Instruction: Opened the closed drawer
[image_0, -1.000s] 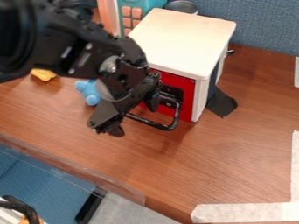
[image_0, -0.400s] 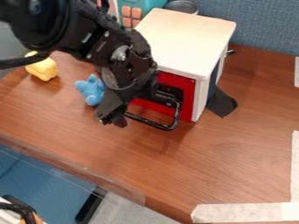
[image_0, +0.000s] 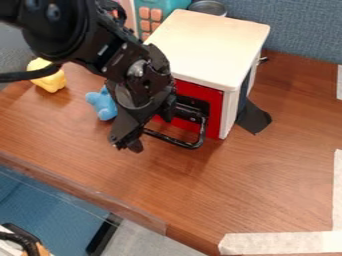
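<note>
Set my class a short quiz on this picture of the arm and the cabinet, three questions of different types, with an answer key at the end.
1. Multiple choice: What colour is the drawer front on the white cabinet?
A) green
B) red
C) yellow
2. True or false: The yellow toy sits on top of the cabinet.
3. Short answer: Which part of the drawer is the gripper right at?

Key:
1. B
2. False; the yellow toy is on the table, off to the cabinet's side.
3. The handle.
</note>
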